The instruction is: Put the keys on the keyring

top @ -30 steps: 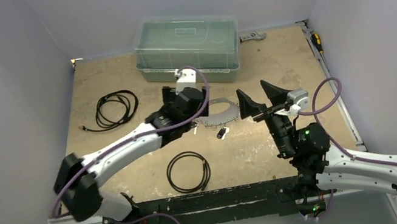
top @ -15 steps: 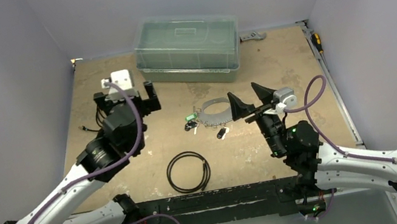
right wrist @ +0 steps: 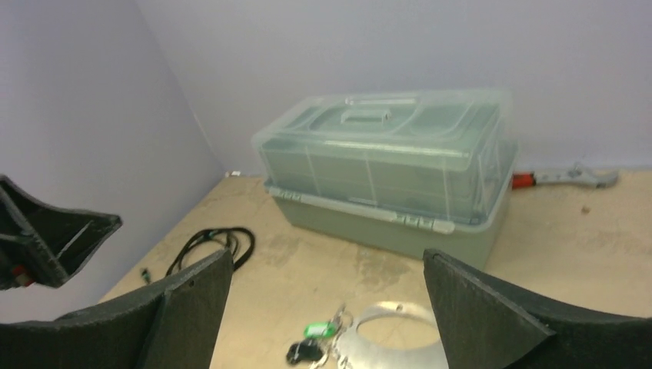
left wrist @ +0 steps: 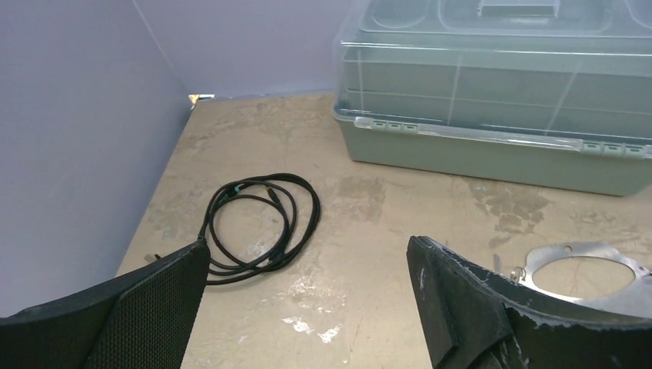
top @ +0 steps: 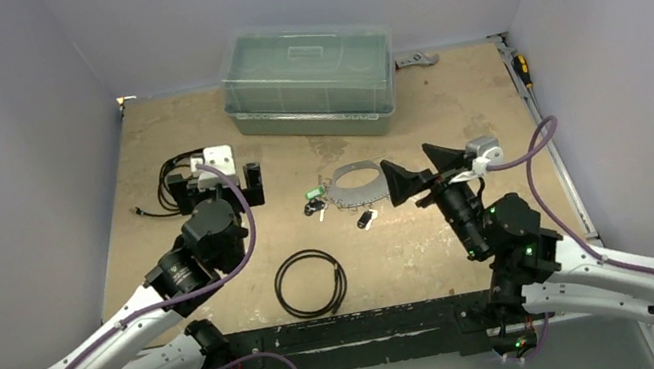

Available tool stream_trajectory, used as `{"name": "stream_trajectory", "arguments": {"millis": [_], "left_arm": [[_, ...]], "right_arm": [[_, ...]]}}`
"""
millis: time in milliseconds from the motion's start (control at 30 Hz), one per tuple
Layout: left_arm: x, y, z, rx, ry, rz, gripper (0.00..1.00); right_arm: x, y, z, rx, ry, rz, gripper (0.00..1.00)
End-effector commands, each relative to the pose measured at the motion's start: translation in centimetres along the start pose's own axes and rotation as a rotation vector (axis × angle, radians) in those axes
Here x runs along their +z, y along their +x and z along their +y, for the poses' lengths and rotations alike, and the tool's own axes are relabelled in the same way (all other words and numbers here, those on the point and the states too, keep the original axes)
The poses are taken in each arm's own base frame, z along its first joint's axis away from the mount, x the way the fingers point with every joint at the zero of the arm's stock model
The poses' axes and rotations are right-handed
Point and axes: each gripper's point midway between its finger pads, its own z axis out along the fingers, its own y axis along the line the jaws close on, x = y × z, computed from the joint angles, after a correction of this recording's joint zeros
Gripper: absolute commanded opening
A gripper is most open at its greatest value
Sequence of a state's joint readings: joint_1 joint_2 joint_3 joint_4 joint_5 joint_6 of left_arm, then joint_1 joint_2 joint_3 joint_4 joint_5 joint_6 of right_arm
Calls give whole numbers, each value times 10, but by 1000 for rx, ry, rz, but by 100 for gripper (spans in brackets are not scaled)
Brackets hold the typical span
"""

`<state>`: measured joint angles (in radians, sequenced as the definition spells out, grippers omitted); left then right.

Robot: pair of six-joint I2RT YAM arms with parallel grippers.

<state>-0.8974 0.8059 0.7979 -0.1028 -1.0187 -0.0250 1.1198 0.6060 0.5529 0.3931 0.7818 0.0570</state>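
My left gripper (top: pixel 213 184) and my right gripper (top: pixel 422 171) are both spread wide and hold nothing.

The keyring (top: pixel 355 180) is a flat, thin, silvery-grey ring with a large round opening and small holes in its rim. It lies flat on the table (top: pixel 451 102), just ahead of my right fingertips. In the right wrist view it sits low between them. From my left gripper it is off to the right, partly hidden behind my right-hand finger (left wrist: pixel 461 307).

On the ring's side toward my left gripper sit one bright green piece (top: pixel 313 191) and a clump of black-headed keys (top: pixel 312 208), too small to count. I cannot tell whether they touch the ring. One lone key (top: pixel 366 219) lies apart, just short of my right gripper.

There is one keyring. There is also one clear-lidded box (top: pixel 310 81) far ahead of both hands, and one coiled cable (left wrist: pixel 261 219) ahead of my left gripper. One black hoop (top: pixel 311 283) lies back toward my bases, and one spanner (right wrist: pixel 565 177) is beside the box.
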Motion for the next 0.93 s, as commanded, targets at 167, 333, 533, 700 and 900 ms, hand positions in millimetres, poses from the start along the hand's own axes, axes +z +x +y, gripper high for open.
{"name": "stream_trajectory", "arguments": {"millis": [167,333,533,700,900], "left_arm": [[-1,-8,-11,-61,70,-10,99],[-2,-7,-10,-62,66,-13,99],[-2,-8,-12,-69,78,-14,99],[-3,-9,-9,-68,73,-16,99],[-3,-10,-6,-90,61,-19,99]], "right_arm": [[-25,-3,-4,149,-35,115,99],[-29,-15,-5,175,-50,99,99],[-33,-25,-10,165,-51,81,99],[-38,-33,-7,165,-96,57,99],[-34,-44,-11,168,-57,37,99]]}}
